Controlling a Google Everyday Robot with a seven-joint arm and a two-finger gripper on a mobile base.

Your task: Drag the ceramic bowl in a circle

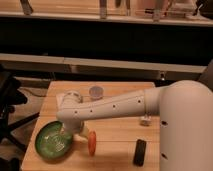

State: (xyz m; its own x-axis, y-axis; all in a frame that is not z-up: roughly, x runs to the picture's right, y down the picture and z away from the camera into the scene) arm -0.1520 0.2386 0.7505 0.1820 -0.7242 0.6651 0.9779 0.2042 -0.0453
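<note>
The bowl [52, 142] sat on the front left corner of the wooden desk [117, 137], close to the near edge and the left edge. It was green and glossy, upright, with pale reflections across its inside.

The robot's white arm [115, 106] reached from the bulky body on the right across the middle of the desk towards the left, and bent down at its rounded wrist. The gripper [67, 133] hung below that wrist at the bowl's right side, still above the rim. Whether it was open or closed, or clamped on the rim, could not be told, as the wrist covered most of it.

A red-orange item [92, 142] lay on the desk just beside the bowl, to its right, standing on its narrow side below the arm. A black item [140, 152] lay further right near the front edge, well apart from the bowl. A small white thing [145, 120] rested near the right side of the desk, just under the arm's thick end. A small whitish cup [95, 91] stood upright near the back of the desk, behind the arm and apart from the bowl.

Part of a black chair [9, 102] showed to the left of the desk. Dark shelving ran along the wall behind.
</note>
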